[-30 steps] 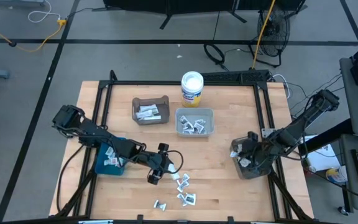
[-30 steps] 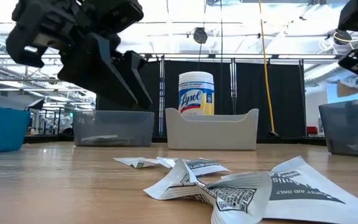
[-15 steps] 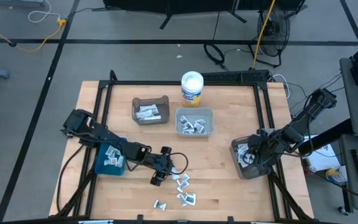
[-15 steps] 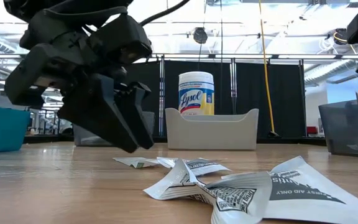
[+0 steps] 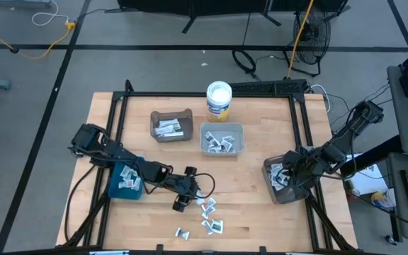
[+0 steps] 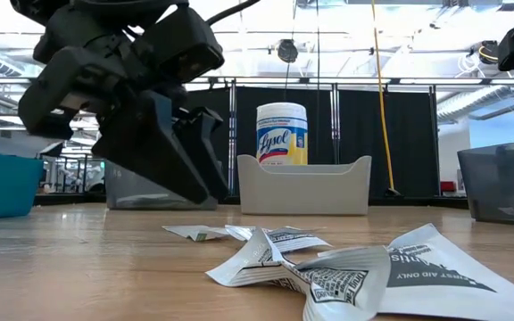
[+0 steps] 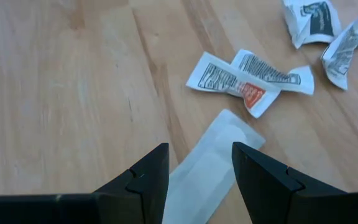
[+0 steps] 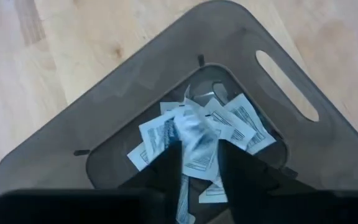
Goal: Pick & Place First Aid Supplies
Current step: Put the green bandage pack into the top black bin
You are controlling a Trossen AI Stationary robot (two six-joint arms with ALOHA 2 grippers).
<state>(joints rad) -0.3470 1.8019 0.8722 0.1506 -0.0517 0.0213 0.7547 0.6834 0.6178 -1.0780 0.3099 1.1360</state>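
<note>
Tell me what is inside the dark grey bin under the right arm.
The dark grey bin holds a loose heap of white printed packets. The right pincer hangs over them, hiding part of the heap and bin floor.

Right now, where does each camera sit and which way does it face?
High: overhead, straight down on the table; both arms show.
Low: table height, looking across packets; left gripper shows.
Left wrist: faces a long flat packet; own fingers show.
Right wrist: faces down into the grey bin; own fingers show.
Shared: high and low views show the Lysol tub.
</note>
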